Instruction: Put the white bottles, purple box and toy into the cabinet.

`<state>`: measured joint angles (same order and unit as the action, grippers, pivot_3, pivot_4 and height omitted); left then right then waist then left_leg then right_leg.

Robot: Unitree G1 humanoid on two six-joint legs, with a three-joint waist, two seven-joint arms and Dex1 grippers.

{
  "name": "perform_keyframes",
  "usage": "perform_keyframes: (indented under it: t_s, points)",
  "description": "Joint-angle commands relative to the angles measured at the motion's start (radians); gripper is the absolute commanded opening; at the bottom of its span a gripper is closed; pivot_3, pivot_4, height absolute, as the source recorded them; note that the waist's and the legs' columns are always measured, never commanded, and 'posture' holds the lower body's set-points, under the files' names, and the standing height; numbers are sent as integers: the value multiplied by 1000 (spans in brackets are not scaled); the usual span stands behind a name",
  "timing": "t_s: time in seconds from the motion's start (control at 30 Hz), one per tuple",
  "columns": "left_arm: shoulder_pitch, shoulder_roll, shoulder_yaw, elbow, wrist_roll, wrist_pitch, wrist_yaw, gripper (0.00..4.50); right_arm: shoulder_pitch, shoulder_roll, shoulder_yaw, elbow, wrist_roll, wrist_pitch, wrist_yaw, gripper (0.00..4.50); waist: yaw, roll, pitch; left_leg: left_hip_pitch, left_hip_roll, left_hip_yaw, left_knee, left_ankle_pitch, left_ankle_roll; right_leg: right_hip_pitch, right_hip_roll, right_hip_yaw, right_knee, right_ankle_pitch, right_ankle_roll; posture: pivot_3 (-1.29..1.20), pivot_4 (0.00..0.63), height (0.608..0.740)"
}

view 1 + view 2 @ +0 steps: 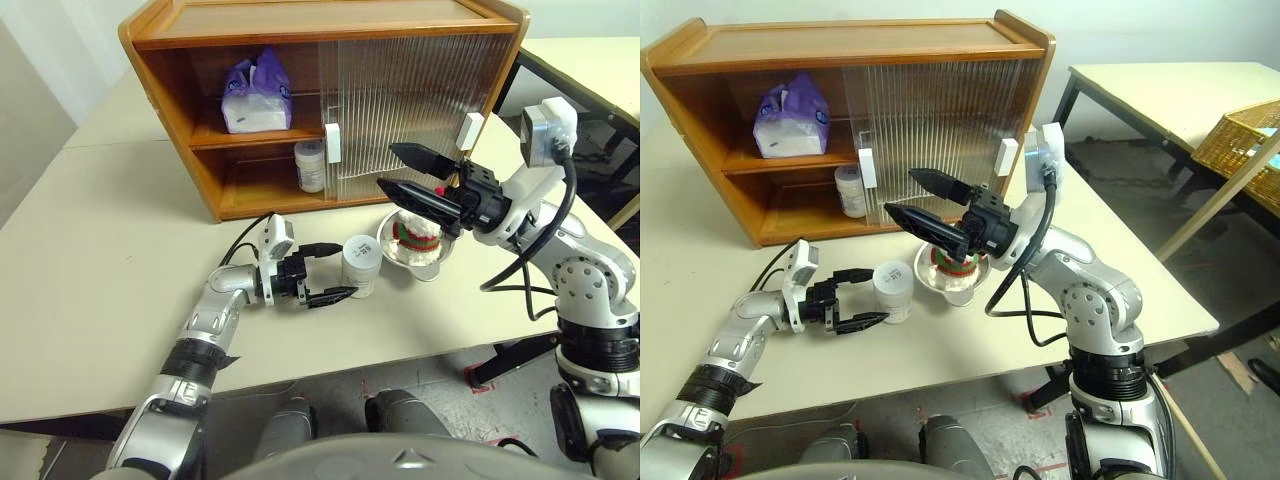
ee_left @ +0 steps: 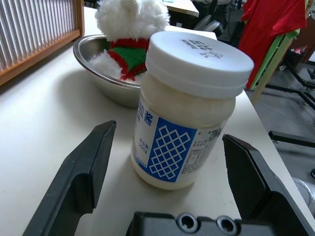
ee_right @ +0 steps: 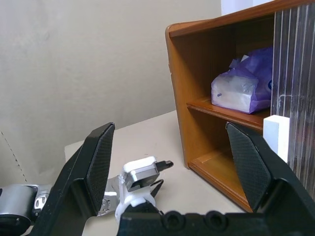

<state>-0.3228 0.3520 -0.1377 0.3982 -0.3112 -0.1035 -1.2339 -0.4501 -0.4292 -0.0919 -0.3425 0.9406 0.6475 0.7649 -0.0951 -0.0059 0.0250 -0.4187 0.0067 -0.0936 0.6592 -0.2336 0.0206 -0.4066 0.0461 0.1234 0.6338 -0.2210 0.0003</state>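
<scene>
While the left gripper (image 1: 338,273) lies level over the table (image 1: 100,260) with its two black fingers spread wide, one white bottle (image 1: 360,265) stands upright just past the fingertips, lid up, label facing the wrist; from the left wrist it sits between the finger lines, and neither finger touches it. Up and behind that gripper, the cabinet (image 1: 330,40) has its left half open and its ribbed sliding doors (image 1: 410,95) covering the right half. On its upper shelf the purple box (image 1: 256,97) rests, purple plastic sticking up from the top. On the lower shelf, the second white bottle (image 1: 310,166) stands upright beside the door's white handle (image 1: 332,143). Just beyond the bottle on the table, a steel bowl (image 1: 400,262) holds the toy (image 1: 416,238), upright in it. Above the bowl, the right gripper (image 1: 398,168) hangs in the air, fingers wide apart and empty, pointing across toward the cabinet's open side.
</scene>
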Motion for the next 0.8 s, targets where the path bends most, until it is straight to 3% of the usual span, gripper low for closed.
perform_keyframes:
  t_s: [0.03, 0.23, 0.43, 0.8]
  points:
    - [-16, -13, -16, 30, 22, -21, -5, 4472, 6, -5, -4, -16, 2, 7, -6, 4500, -2, 0, 0, 0, 0, 0, 0, 0, 0, 0, 0, 0, 0, 0, 0, -180, 39, 740]
    - [-30, -37, -22, 62, 30, -32, -8, 4472, 11, -9, -8, -19, 2, 5, -9, 4500, -9, 0, 0, 0, 0, 0, 1, 0, 1, 1, 0, 0, 0, -4, 10, -189, 40, 740]
    - [-34, -46, -18, 76, 35, -34, -13, 3061, 13, -10, -9, -21, 2, 3, -12, 4500, -13, 0, 0, 0, 0, 0, 1, 1, 1, 1, 0, 0, 0, -4, 10, -192, 39, 740]
    - [-21, -29, 78, 43, -20, -3, 61, 3061, 12, -5, -6, -16, -2, -4, -10, 4500, -19, 0, 0, 0, 0, 0, 2, 1, 2, 2, 0, 0, -1, -3, 13, -184, 37, 740]
